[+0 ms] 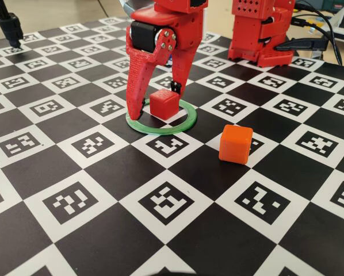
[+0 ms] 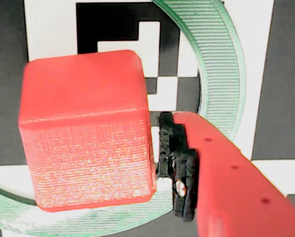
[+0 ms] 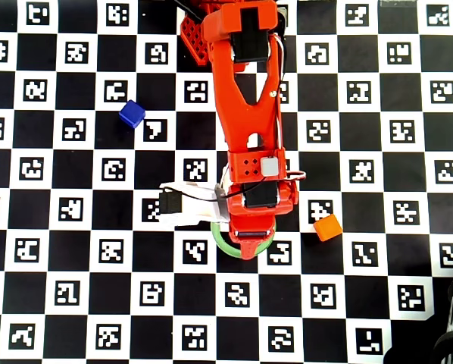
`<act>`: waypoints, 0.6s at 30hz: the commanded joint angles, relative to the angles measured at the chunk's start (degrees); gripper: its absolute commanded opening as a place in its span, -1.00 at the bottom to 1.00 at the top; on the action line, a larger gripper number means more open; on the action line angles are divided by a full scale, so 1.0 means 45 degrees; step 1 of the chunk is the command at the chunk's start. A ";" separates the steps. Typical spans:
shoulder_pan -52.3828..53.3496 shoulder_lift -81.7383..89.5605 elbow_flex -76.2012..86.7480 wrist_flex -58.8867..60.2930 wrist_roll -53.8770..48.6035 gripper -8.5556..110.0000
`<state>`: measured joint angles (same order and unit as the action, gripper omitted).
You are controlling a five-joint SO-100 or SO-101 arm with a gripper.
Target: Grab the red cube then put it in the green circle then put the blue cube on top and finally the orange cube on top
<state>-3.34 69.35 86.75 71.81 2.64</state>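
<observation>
Checkered table (image 1: 103, 230) holds one red cube (image 1: 163, 104), one blue cube (image 3: 132, 114), one orange cube (image 1: 236, 144).

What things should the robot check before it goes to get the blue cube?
1. Red cube sits inside the green circle: ok.
2. Gripper has let go: ok, the wrist view shows a gap between the black finger pad and the cube.
3. Red cube lies flat on the board: ok.
4. Blue cube is free to grab: ok, it stands alone in the overhead view.
5. Orange cube is out of the way: ok, it sits outside the ring.
6. Lifting will not knock the cube: cannot tell, the fingers are close.
</observation>
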 commanded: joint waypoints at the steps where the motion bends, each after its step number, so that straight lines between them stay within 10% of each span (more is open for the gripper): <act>1: 0.0137 0.1758 -0.1328 0.0508 -0.0078 -0.15; 18: 0.0996 0.3574 -0.4336 0.4941 -0.2051 -0.16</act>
<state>-1.23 77.43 72.07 91.49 -2.37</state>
